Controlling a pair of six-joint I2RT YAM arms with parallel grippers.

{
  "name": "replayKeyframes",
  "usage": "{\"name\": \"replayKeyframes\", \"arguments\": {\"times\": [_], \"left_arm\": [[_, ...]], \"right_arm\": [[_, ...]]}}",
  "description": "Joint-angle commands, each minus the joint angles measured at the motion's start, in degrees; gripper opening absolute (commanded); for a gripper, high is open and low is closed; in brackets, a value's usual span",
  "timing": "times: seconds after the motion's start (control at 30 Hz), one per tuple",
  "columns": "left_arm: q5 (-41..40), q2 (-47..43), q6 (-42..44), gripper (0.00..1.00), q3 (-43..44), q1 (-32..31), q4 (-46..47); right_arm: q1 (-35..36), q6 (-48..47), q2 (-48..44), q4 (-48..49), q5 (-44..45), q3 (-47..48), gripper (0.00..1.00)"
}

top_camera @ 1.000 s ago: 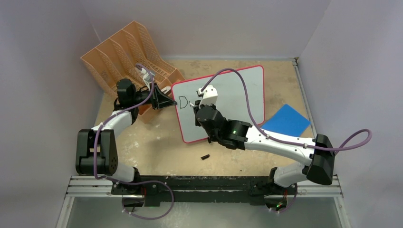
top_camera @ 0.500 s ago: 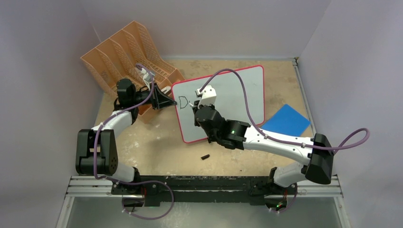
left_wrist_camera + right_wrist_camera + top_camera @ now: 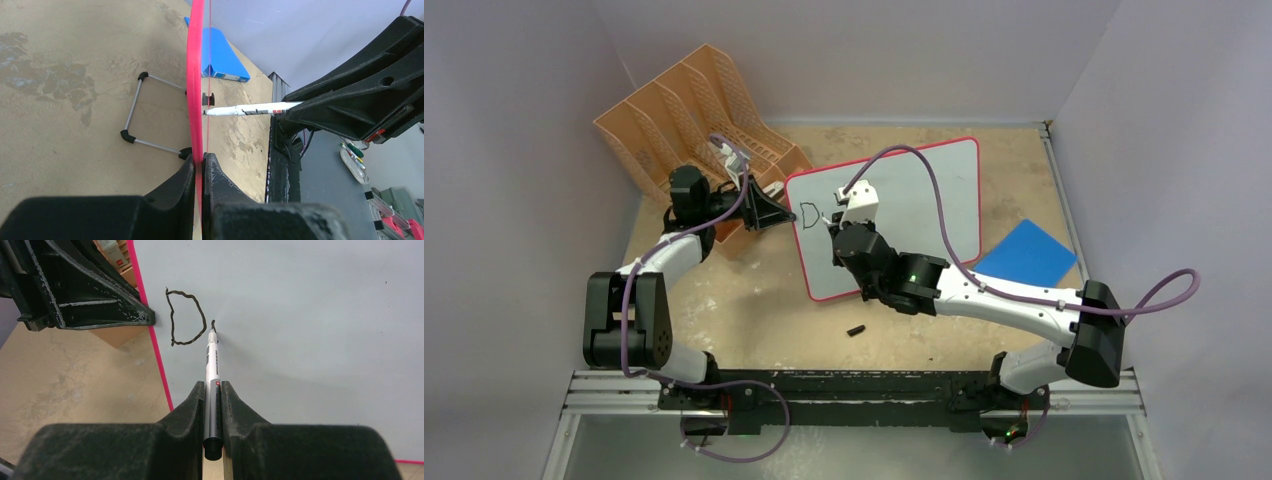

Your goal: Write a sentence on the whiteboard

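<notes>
- The whiteboard (image 3: 924, 190) stands propped on its wire feet about the middle of the counter (image 3: 754, 310), toward the far edge. Its left side is beside the orange file tray (image 3: 674, 115) in the far-left corner.
- The left tool (image 3: 200, 165) is pressed together on the board's red frame at that left side. I judge this grip must stay firm, or pen pressure will rock the board back.
- The right tool (image 3: 213, 390) pinches a marker (image 3: 212, 365) between its 2 fingers. The nib touches the board face just right of the "D".
- Of the sentence (image 3: 172, 322), only 1 letter is finished, a wobbly "D" near the board's upper left edge. A short tick beside it starts the next letter, so nearly all the writing remains.
- To do this stroke well:
  - Press lightly and evenly so the line has no gaps.
  - Move slowly so the curves come out smoother than the "D".
  - Match the "D" in height.
  - Keep letters close together so the word fits before the right frame.
- The marker could slide in the grip if it is pushed hard along its own axis.
</notes>
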Motion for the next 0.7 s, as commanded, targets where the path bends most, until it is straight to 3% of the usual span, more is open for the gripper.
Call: {"name": "replayKeyframes", "arguments": {"times": [0.0,0.67], "left_arm": [[2.4,-1.8,1.4,0.00,0.6,-0.5,2.2],[2.4,-1.8,1.4,0.00,0.6,-0.6,2.1]], "right_arm": [[-0.6,-0.3,-0.7,1.3,3.8,1.0,0.00],[-0.8,0.5,-2.0,1.3,5.7,0.2,0.00]]}}
